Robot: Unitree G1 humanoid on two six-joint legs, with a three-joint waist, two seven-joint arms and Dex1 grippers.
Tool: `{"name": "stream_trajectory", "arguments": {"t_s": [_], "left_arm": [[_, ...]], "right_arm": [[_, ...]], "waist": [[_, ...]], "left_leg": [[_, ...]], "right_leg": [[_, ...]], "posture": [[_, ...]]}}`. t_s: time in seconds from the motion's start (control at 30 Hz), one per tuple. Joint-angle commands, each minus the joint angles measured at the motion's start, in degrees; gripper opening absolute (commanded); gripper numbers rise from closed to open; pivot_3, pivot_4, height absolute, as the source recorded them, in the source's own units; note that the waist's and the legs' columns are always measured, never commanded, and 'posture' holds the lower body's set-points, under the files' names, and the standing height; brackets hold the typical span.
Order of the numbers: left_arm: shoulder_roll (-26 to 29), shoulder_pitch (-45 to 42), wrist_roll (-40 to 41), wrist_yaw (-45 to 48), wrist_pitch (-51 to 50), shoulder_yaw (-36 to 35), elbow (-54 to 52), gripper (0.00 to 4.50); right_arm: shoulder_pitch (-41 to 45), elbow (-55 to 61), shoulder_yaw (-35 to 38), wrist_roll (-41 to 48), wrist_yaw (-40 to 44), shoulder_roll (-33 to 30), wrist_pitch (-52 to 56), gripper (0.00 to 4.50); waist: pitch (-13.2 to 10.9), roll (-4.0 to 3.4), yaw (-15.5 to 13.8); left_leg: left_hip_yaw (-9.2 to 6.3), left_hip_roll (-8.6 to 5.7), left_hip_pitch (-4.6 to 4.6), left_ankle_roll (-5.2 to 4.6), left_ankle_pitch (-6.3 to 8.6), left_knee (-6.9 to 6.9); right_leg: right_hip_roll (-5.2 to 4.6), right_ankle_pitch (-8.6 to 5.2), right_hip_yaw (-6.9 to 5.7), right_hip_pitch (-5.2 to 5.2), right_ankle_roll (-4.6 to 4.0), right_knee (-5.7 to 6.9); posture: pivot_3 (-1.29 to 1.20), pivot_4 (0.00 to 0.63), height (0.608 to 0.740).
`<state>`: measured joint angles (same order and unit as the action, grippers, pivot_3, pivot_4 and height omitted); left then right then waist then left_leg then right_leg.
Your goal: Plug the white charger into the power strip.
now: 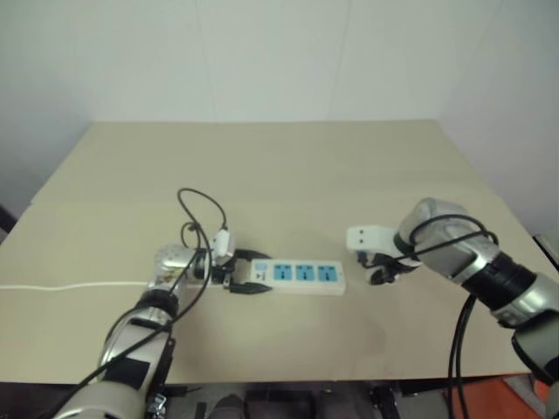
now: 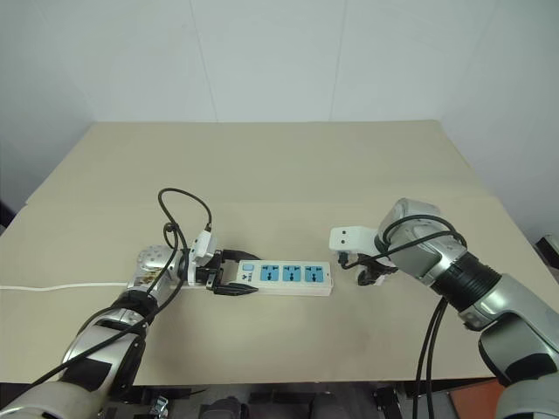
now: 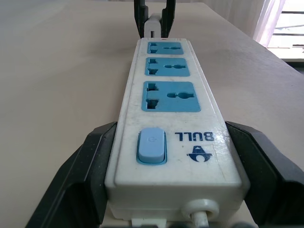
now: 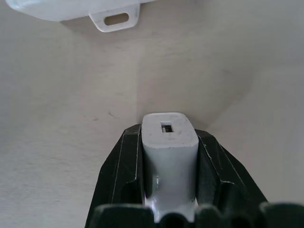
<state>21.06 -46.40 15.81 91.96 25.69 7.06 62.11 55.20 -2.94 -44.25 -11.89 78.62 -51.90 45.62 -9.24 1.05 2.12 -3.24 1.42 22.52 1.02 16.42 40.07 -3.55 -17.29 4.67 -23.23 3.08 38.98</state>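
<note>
Power strip [image 2: 284,277] lies flat on the tan table [image 2: 288,166], long axis running across the robot's front. The left gripper [image 2: 238,278] is clamped on the switch end: one black finger [image 3: 88,175] presses each long side of the white housing, and the blue rocker switch [image 3: 152,145] sits directly between the two fingers. Three blue sockets [image 3: 169,96] extend in a row away from these jaws, all of them unoccupied. The thin white cord [image 2: 61,285] exits the clamped end and runs back past the left wrist across the table toward the robot's left.

The right gripper [image 2: 369,274] points steeply downward, just beyond the far end of the strip and clear of it. Its jaws are closed narrow on the white charger [image 4: 170,142]. The right wrist view shows the charger seated between the two black fingers [image 4: 121,171], with both side faces in contact with the pads. The charger's end face, carrying a small rectangular port, projects past the fingertips toward the table surface. Whether the charger rests on the table or is lifted cannot be told. In the left wrist view, the same two fingers and the white body between them stand in line with the socket row, past the last socket. A mounting tab on the strip's end lies ahead of the right jaws, apart from the charger.
</note>
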Motion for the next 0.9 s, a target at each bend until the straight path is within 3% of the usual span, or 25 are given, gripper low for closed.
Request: {"name": "stream_trajectory", "arguments": {"t_s": [0.03, 0.23, 0.37, 0.47, 0.67, 0.9], "left_arm": [[0.2, 0.9, -0.9, 0.5, -0.2, 0.8, -0.4, 3.29], [0.5, 0.8, -2.6, 0.1, -2.4, -0.5, -0.9, 3.29], [1.0, 1.8, -2.9, 0.0, -3.4, -1.1, -2.9, 3.29], [1.4, 2.9, -2.7, -0.1, -5.4, -1.5, -5.7, 3.29], [2.2, 7.6, -1.5, -1.7, -11.0, -2.1, -15.3, 3.29], [3.2, 12.3, -0.2, -3.7, -17.8, -2.3, -25.9, 3.29]], "right_arm": [[1.0, 2.4, 4.6, -0.5, 0.3, -1.2, -0.9, 1.12], [2.6, 3.6, 22.6, 10.2, -3.1, 2.5, 0.0, 1.12], [0.1, 2.4, 37.0, 21.2, -7.7, 10.4, 2.6, 1.12], [-5.9, 3.7, 44.4, 27.1, -11.9, 18.0, -4.0, 1.12], [-12.3, 2.8, 48.7, 36.1, -15.6, 31.0, -10.2, 1.12], [-15.6, -3.2, 46.1, 37.6, -12.0, 36.4, -21.9, 1.12]], "waist": [[0.0, 0.00, 0.0], [0.0, 0.00, 0.2], [0.0, 0.01, 0.3], [0.0, 0.03, 0.3], [0.0, 0.03, 1.3], [0.0, 0.03, 1.6]], "left_leg": [[0.00, 0.00, 0.00, 0.00, 0.00, 0.00], [-0.01, 0.00, 0.00, 0.00, 0.00, 0.00], [-0.01, 0.00, -0.09, 0.00, 0.00, -0.02], [-0.05, 0.02, -0.14, 0.00, 0.00, -0.03], [-0.01, 0.02, -0.14, 0.02, -0.02, -0.10], [-0.07, 0.02, -0.25, 0.09, -0.05, -0.10]], "right_leg": [[0.00, 0.00, 0.00, 0.00, 0.00, 0.00], [0.00, 0.00, 0.00, 0.01, 0.00, 0.01], [0.00, 0.01, 0.00, 0.10, -0.01, 0.04], [0.02, 0.01, -0.01, 0.17, -0.02, 0.17], [0.01, 0.01, 0.02, 0.08, -0.02, 0.36], [0.01, 0.02, 0.01, 0.21, -0.02, 0.33]], "posture": [[0.00, 0.150, 0.740], [0.00, 0.150, 0.740], [0.00, 0.150, 0.740], [0.00, 0.150, 0.740], [0.00, 0.150, 0.740], [0.00, 0.150, 0.740]]}}
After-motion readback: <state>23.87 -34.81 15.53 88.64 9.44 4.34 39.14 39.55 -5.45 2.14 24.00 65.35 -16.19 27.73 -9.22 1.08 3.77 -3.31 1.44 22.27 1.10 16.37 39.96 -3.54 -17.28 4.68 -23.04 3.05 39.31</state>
